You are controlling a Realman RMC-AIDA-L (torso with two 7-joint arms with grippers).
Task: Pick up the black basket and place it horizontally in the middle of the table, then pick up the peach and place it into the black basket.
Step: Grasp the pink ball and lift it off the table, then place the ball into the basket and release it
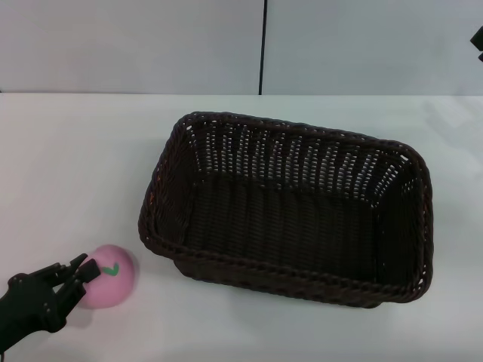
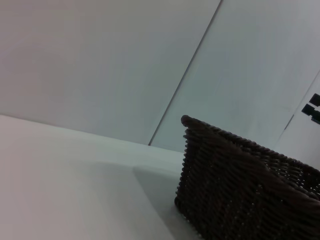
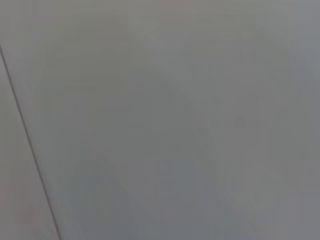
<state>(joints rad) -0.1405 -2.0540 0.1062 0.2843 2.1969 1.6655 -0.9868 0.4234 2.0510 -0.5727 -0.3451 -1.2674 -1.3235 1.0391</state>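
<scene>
The black basket (image 1: 290,215) stands upright on the white table (image 1: 83,158), right of the middle, with its long side running left to right and nothing in it. One corner of it shows in the left wrist view (image 2: 235,185). The pink peach (image 1: 113,285) rests on the table at the front left, its green leaf mark facing up. My left gripper (image 1: 81,277) is at the peach's left side. Its fingers are closing and their tips reach the peach's edge. A small black part of my right arm (image 1: 478,38) shows at the far right edge, high above the table.
A grey wall (image 1: 136,45) with a dark vertical seam (image 1: 263,45) stands behind the table. The right wrist view shows only this grey wall (image 3: 175,125). White tabletop lies between the peach and the basket.
</scene>
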